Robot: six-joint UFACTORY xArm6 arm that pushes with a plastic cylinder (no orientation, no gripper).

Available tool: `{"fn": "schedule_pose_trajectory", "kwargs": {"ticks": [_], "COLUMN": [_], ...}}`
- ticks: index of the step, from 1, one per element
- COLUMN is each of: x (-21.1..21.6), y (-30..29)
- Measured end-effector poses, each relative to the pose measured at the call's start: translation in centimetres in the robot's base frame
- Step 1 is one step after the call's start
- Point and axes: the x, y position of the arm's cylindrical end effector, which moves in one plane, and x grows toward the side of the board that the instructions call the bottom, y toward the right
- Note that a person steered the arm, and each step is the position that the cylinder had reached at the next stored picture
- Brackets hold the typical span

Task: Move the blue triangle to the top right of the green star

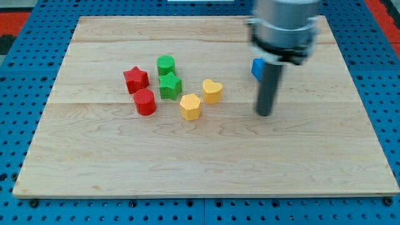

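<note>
Blue triangle (256, 68), half hidden behind my arm, lay just left of and beyond my tip (265, 114), which gripped nothing and touched no block, while the green star (169, 85) sat well away to the left.

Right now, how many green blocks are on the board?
2. The green cylinder sits toward the view's top, and the green star is directly below it, almost touching. My arm covers part of the board's upper right, so another could be hidden there.
</note>
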Motion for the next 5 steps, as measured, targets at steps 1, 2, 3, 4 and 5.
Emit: {"fn": "schedule_pose_trajectory", "kwargs": {"ticks": [1,2,3,4,5], "x": [-4.4,-8.7,-10.1,-10.1,-10.1], "y": [4.6,2.8,-0.1,-6.7,-9.3]}}
